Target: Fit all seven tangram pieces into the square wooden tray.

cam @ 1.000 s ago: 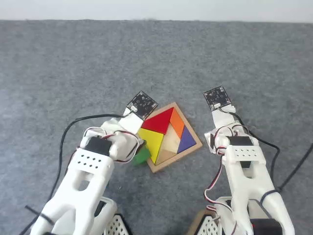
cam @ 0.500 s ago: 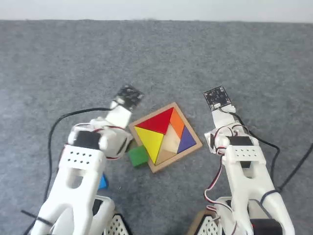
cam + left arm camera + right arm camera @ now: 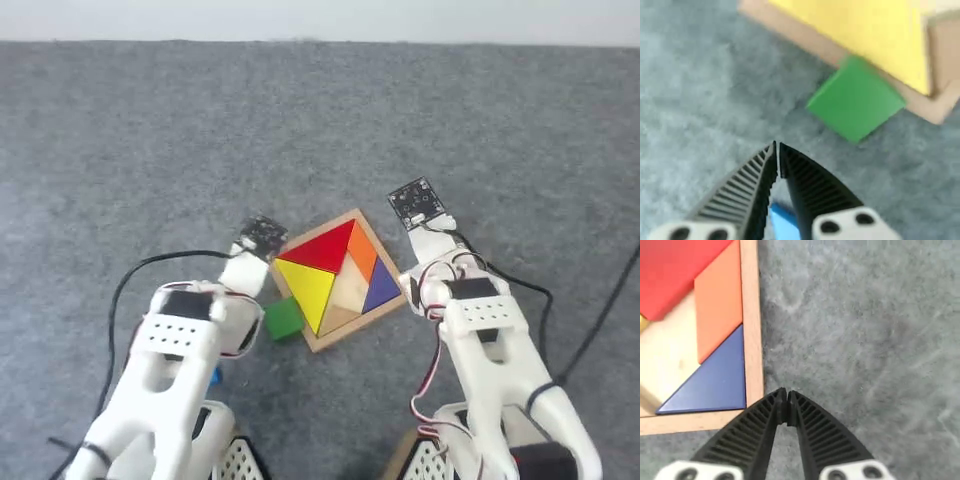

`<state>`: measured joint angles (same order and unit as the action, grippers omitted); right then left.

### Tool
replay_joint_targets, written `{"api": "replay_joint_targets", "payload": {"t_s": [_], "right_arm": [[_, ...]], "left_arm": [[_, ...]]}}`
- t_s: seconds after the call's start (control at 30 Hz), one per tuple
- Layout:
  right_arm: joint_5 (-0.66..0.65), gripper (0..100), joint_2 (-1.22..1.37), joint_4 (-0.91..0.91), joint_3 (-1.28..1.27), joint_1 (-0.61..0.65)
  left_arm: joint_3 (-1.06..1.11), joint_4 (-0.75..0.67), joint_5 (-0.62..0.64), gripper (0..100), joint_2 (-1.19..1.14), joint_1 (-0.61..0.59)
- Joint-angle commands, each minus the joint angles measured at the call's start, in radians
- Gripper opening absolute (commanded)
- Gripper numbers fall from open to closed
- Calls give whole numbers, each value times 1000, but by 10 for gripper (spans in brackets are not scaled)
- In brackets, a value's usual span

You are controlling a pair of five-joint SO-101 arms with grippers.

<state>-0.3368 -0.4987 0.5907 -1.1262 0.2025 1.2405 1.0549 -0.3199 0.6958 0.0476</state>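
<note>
The left claw [image 3: 776, 145] is being held shut, its two toothed fingers pressed together with nothing between them, just above the grey carpet [image 3: 150, 150]. A green square [image 3: 856, 100] is being shown a little beyond the tip, apart from it. In the high view it is lying at the lower centre of the frame, against the lower-left edge of the wooden tray [image 3: 365, 322]. A small blue piece [image 3: 785, 220] is being partly hidden beneath the claw's fingers.

The right claw [image 3: 786, 392] is likewise being kept closed and empty, over the carpet just beside the tray's right corner.

The tray is being seen at the centre of the high view, turned like a diamond. Inside it, a red triangle [image 3: 325, 250] is being held at the top, a yellow triangle [image 3: 308, 285] at the left, an orange piece [image 3: 363, 255] at the upper right and a dark blue triangle [image 3: 382, 290] at the right. Bare wood is being left open at the lower middle.
</note>
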Motion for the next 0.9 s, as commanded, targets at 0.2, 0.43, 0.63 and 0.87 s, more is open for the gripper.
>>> {"api": "replay_joint_targets", "payload": {"t_s": [0.2,0.43,0.63,0.87], "right_arm": [[14,7,318,-189,166,12],[315,7,367,-153,245,18],[422,7,371,-145,241,19],[465,7,366,-142,226,48]], "left_arm": [[-25,-98,140,12,-60,97],[-151,-71,158,12,-292,98],[-194,-74,190,12,-361,158],[-183,-141,307,12,-318,272]]}}
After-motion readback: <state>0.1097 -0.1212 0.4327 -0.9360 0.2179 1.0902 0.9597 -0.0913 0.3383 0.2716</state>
